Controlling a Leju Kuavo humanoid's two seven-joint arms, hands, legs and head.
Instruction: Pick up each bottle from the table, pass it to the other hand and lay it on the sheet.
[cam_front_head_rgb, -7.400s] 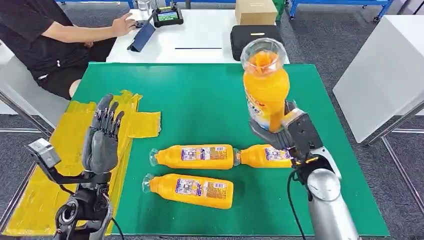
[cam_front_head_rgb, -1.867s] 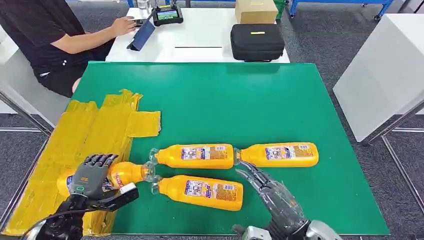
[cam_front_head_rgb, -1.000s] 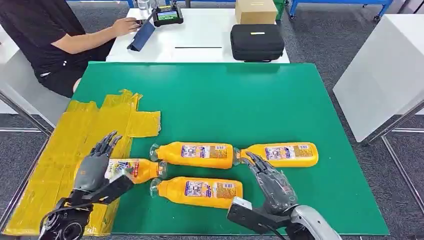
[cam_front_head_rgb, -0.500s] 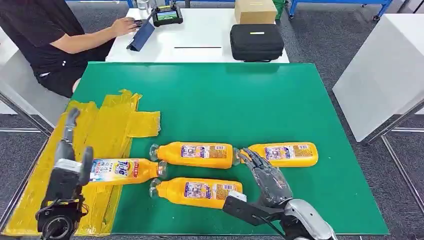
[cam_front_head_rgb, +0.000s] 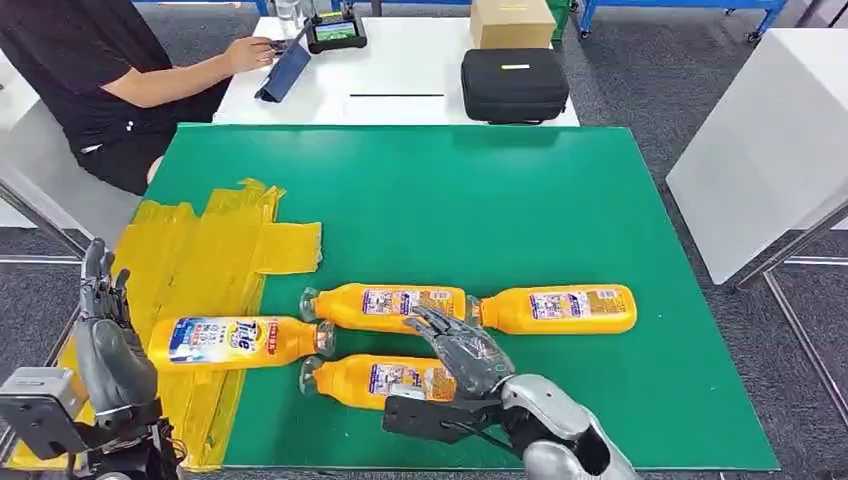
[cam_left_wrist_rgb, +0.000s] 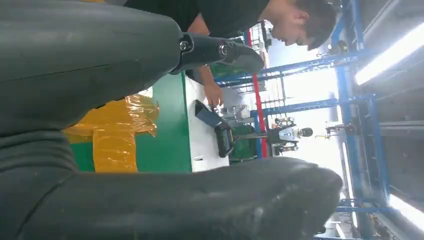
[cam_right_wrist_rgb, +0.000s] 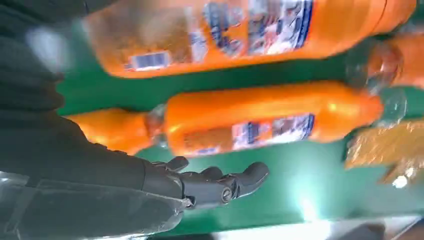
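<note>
The head view looks steeply down on the green surface (cam_front_head_rgb: 520, 200); both wrist views sit close behind their hands, the left one looking across the table into the room, the right one at the bottles.

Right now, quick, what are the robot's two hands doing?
Left hand: open, holding nothing.
Right hand: open, above the bottle, holding nothing.

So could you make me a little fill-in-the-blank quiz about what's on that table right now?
1. The bottle on the sheet lies on a crumpled sheet coloured ____.
2. The number of orange bottles lying on the bare green table is ____.
3. The hand reaching over the nearest bottle is the robot's ____ hand.
4. The left hand holds ____.

Missing words: yellow; three; right; nothing
</note>
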